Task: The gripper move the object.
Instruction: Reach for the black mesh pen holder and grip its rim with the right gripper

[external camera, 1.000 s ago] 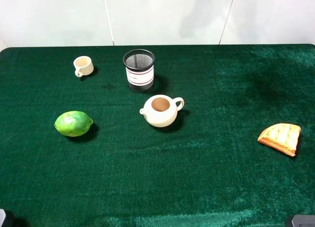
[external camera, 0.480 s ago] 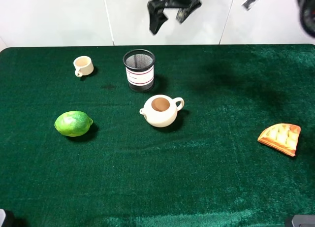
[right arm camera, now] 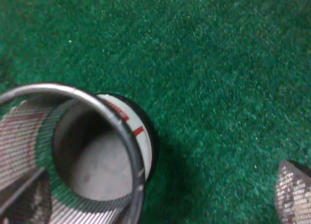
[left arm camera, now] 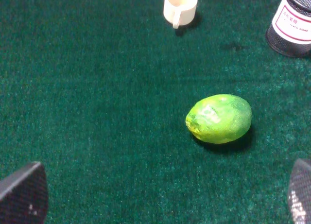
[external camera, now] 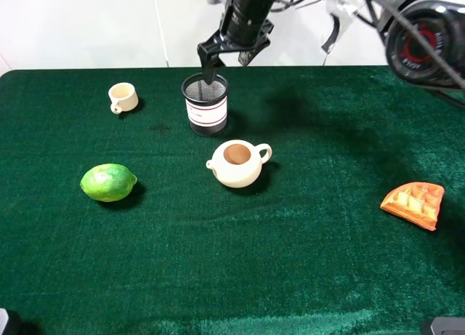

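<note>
A: Biggest first?

B: Green-cloth table [external camera: 305, 269], fills the exterior view. Then the right arm [external camera: 407, 30]: it comes in from the far right, runs across past the middle, and its last link drops steeply to the far centre of the table.

A: Its end?

B: The right gripper [external camera: 227, 61] points down, right over the mesh pen cup [external camera: 205, 106]. Fingers spread apart, nothing pinched. One finger [external camera: 208, 62] sits at the cup's far rim. In the right wrist view that finger lies at the cup's mouth and the other finger [right arm camera: 294, 195] is outside the wall, over cloth. Whether either one touches the mesh, can't tell.

A: Cup location?

B: Upright on the cloth, far centre, label with red stripes facing the camera. Just behind the cream teapot [external camera: 236, 164], apart from it. The mouth is seen from above in the right wrist view [right arm camera: 97, 102].

A: Other arm?

B: The left gripper [left arm camera: 160, 197] only shows two fingertips in its own view's corners, wide apart, holding nothing, above cloth near the lime [left arm camera: 219, 118].

A: Rest?

B: Lime at left [external camera: 108, 182], waffle piece [external camera: 414, 203] at the right edge, small mug [external camera: 123, 97] far left, well apart from the cup.
</note>
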`<state>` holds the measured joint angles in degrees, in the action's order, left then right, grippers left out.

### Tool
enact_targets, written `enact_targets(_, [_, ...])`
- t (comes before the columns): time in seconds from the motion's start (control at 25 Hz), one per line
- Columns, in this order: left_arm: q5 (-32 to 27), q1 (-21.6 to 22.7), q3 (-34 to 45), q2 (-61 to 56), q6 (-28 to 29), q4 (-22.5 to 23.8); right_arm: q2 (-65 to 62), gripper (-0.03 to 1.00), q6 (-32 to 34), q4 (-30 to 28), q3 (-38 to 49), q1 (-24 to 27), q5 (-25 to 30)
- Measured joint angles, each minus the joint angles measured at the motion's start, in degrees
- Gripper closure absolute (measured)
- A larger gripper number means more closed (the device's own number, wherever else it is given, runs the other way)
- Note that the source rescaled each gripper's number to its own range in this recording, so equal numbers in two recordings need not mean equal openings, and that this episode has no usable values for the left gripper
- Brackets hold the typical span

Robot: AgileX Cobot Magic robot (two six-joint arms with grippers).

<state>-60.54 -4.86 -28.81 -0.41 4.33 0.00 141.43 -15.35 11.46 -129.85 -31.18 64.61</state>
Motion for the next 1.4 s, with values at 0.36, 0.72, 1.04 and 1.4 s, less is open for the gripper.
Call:
enact_targets(0.36, [0.0, 0.0, 0.0, 0.0, 0.0, 0.0, 4.3, -0.03, 0.0, 1.4, 0.0, -0.6, -2.2])
enact_targets(0.72, [0.0, 0.0, 0.0, 0.0, 0.0, 0.0, 5.8, -0.03, 0.0, 2.6, 0.0, -0.7, -1.7])
enact_targets(1.04, [0.0, 0.0, 0.0, 0.0, 0.0, 0.0, 5.8, 0.23, 0.0, 3.6, 0.0, -0.7, 2.4])
enact_targets(1.4, [0.0, 0.0, 0.0, 0.0, 0.0, 0.0, 5.8, 0.67, 0.0, 3.8, 0.0, -0.7, 3.7])
